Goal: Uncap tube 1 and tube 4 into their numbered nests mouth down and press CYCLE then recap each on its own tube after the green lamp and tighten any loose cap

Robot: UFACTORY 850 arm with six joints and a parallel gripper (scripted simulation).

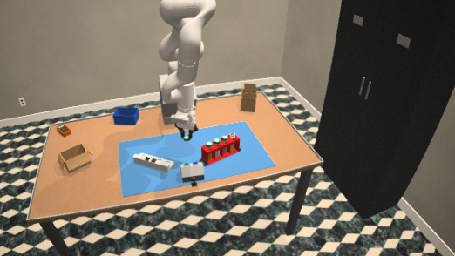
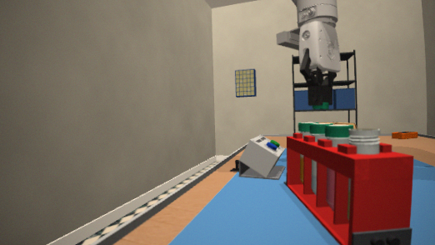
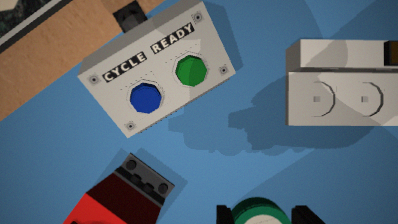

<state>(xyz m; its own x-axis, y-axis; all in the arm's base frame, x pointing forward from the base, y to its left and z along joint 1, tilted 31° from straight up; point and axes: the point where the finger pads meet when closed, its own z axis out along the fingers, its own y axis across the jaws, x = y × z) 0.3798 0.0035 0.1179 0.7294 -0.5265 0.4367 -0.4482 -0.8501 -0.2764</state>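
Note:
My gripper (image 1: 186, 135) (image 2: 320, 102) (image 3: 262, 214) is shut on a green cap (image 1: 186, 138) (image 2: 321, 106) (image 3: 262, 219), above the mat between the decapping station and the cap tray. The red station (image 1: 221, 151) (image 2: 383, 196) (image 3: 102, 209) holds four tubes. Tube 1 (image 1: 232, 136) (image 2: 365, 143) is bare; tube 2 (image 1: 225, 138) (image 2: 338, 131), tube 3 (image 1: 217, 141) and tube 4 (image 1: 209, 144) wear green caps. The white cap tray (image 1: 162, 165) (image 3: 300, 116) shows two empty nests in the wrist view; its lamps look unlit. The blue CYCLE key (image 3: 145, 97) and green READY key (image 3: 191, 70) share a grey housing (image 1: 192, 172) (image 2: 258, 157).
The blue mat (image 1: 131, 183) lies under the station, tray and housing. A blue bin (image 1: 126, 117), an open cardboard box (image 1: 75, 158), an orange device (image 1: 64, 130) and a brown object (image 1: 248, 99) stand around it on the table. The housing is near the table's edge.

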